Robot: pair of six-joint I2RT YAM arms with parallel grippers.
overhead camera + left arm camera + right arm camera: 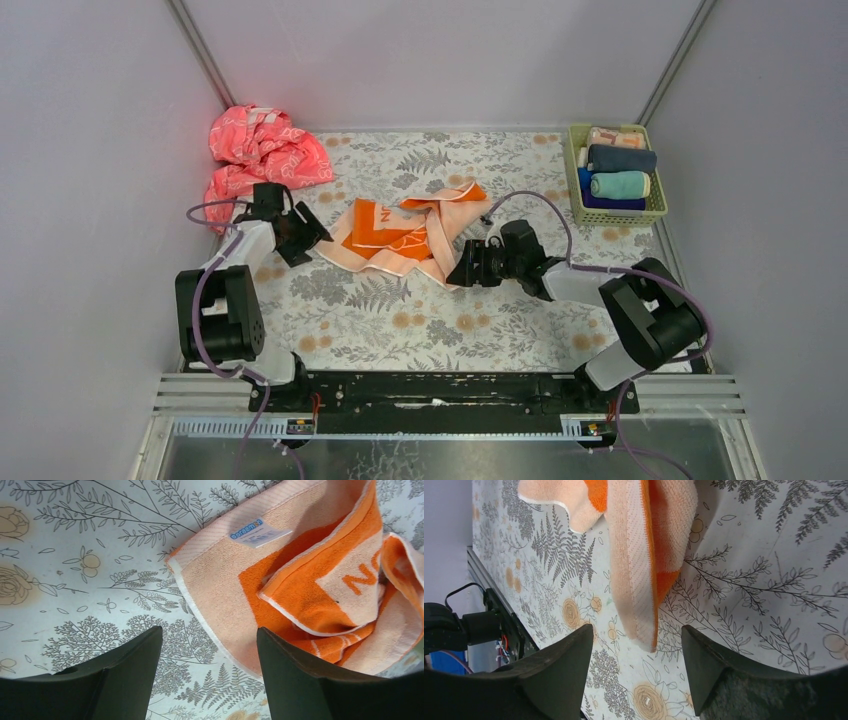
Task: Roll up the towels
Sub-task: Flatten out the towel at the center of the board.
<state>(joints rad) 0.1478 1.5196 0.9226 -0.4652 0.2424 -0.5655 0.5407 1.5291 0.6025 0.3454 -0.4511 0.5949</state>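
Flattening seems the step in hand: just left of the crumpled orange towel (pixel 400 235) on the table (pixel 400 330), my left gripper (pixel 210 632) hovers empty, fingers apart; at its right end, my right gripper (pixel 634 632) is likewise spread. Next: pinch corners, pull flat.

The right claw (pixel 636 632) has its two dark, matte fingers (pixel 559 675) spread wide with nothing held between them. Just beyond the gap lies the narrow folded end of a soft terry towel in bright orange and pale peach (pixel 649 545), its ribbed hem running down to a corner that reaches in between the fingertips. It rests on the worktop (pixel 764 580), covered in a white sheet printed with grey ferns and tan flowers. At the left edge sits a black machine part with wires (pixel 469 627), beside a plain grey wall (pixel 444 530).
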